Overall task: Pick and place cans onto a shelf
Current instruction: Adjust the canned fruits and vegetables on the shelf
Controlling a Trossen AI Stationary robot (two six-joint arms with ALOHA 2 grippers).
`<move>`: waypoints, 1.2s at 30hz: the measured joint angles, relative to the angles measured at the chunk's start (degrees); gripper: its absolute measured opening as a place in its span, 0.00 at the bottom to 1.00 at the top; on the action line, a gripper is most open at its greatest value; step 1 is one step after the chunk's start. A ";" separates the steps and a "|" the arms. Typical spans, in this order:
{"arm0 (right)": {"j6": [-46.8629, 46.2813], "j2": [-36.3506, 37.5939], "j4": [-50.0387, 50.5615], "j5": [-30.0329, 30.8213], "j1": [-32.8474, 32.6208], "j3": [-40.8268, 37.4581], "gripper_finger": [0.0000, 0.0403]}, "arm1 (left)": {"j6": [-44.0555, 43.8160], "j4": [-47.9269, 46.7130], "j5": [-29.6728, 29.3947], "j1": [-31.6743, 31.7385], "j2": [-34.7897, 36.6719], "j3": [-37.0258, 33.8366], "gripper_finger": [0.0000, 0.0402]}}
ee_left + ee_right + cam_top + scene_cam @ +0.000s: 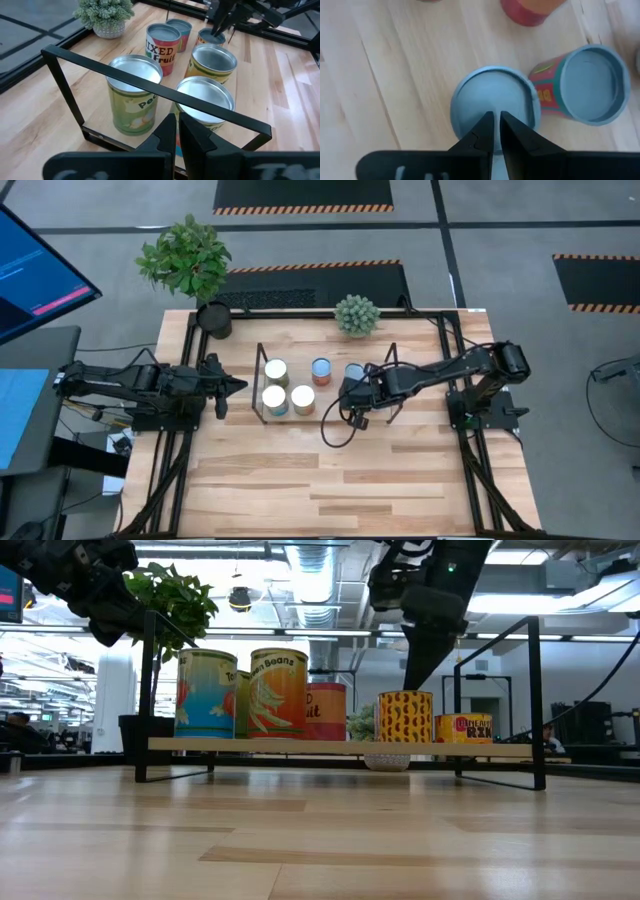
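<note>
The shelf [300, 747] is a low light-wood board with black wire frames [150, 85] at its ends, and several cans stand upright on it. My right gripper [495, 120] points down, slightly open, right over the silver-blue top of a yellow-labelled can [405, 718] near the shelf's right end. This can also shows in the right wrist view [492, 100]. A teal-and-red can [590, 85] stands beside it. My left gripper [177, 135] is shut and empty, tilted downward, just outside the shelf's left wire frame, facing a green can [135, 95]. My right gripper's slightly open fingertips [218, 31] stand at the middle of the yellow can's top [480, 95], coming from above and pointing down. I cannot tell whether they touch it. The can stands upright on the shelf.
A small potted succulent [356, 315] stands behind the shelf at the table's far edge. A leafy plant in a black pot [213, 318] stands at the far left corner. A dark cable loop [335, 430] hangs under my right arm. Bare plank tabletop [330, 480] lies toward the near edge.
</note>
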State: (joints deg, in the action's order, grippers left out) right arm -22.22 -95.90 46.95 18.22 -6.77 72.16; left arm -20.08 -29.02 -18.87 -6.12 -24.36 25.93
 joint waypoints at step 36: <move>19.65 -0.85 -32.57 -14.74 16.96 10.74 0.13 | -2.68 0.00 -1.05 -0.01 0.00 0.00 0.02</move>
State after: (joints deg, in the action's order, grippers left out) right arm -2.58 -96.75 14.38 3.48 10.19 82.90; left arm -22.76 -29.01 -19.92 -6.13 -24.36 25.93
